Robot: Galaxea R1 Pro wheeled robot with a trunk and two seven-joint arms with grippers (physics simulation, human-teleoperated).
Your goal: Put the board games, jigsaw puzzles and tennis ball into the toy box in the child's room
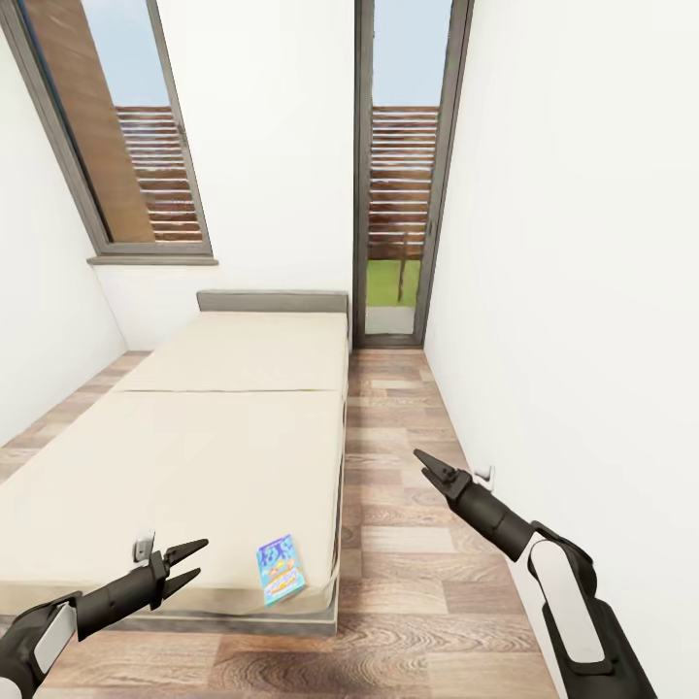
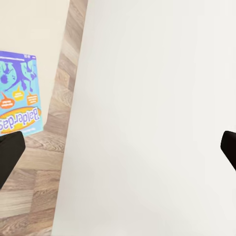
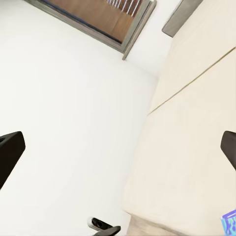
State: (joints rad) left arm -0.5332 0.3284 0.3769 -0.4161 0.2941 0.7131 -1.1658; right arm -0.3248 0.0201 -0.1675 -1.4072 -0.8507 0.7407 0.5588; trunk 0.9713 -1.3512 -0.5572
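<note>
While the robot faces the bed [image 1: 194, 456] from its foot end, a small blue board game [image 1: 280, 569] lies flat on the mattress at the near corner, close to the bed's right-hand edge and just short of the foot edge. It reads as one of the two games to be collected from the bed; a second game on the mattress I cannot make out. In the left wrist view the same box [image 2: 18, 93] shows with its blue and orange printed lid facing up, with plank floor [image 1: 408, 505] beside the bed.

The left gripper [image 1: 187, 565] hangs over the foot of the bed, beside the blue box but apart from it, with its two fingers spread and nothing between them. The right gripper [image 1: 432, 468] hovers over the floor strip between the bed and the white wall [image 1: 582, 291], well apart from the box; its fingers are spread wide open and hold nothing.

By my reading, the step in hand is the approach to the first bed game: nothing is grasped, and the toy box and table lie outside these views. The next move likely calls for bringing the left gripper across to the box and lowering it. Since the box lies flat on soft bedding, the fingers would need to straddle a thin edge, perhaps the one nearest the bed's foot.
</note>
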